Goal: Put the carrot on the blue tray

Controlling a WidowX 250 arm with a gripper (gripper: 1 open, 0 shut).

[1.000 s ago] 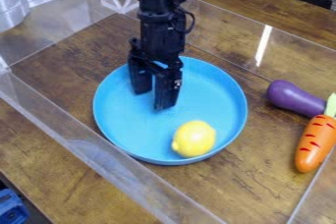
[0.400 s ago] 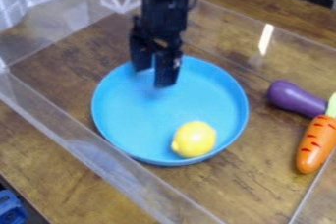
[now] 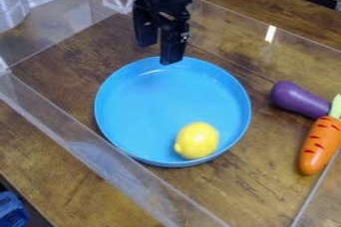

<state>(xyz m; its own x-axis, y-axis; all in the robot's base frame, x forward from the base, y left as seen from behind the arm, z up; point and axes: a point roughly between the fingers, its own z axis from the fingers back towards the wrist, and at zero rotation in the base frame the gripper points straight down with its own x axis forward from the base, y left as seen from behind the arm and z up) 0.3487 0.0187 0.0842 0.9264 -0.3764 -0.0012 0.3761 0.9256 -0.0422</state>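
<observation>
Spreading across the whole view is the dark brown wooden worktop (image 3: pixel 54 92), with clear, glossy plastic walls (image 3: pixel 80 156) standing around the working area and catching pale reflections. The large round shallow bright-blue plastic tray (image 3: pixel 134 107) sits in the middle of it, its raised rim unbroken all the way round. Above the tray's far edge hangs the black robot arm, pointing down, and its black gripper (image 3: pixel 160 40) has its two fingers apart with nothing between them; the fingertips stand clear above the tray floor. To the right of the tray, outside the rim, lies the purple eggplant toy (image 3: pixel 301 98) on the bare wood. Just below it and near the right edge lies the small orange tapered toy carrot (image 3: pixel 317 144) with darker groove marks, its green stub top pointing up toward the eggplant; it rests on the worktop, apart from the tray and well apart from the gripper. Inside the tray, close to the near rim, sits the round yellow lemon (image 3: pixel 196 139).
</observation>
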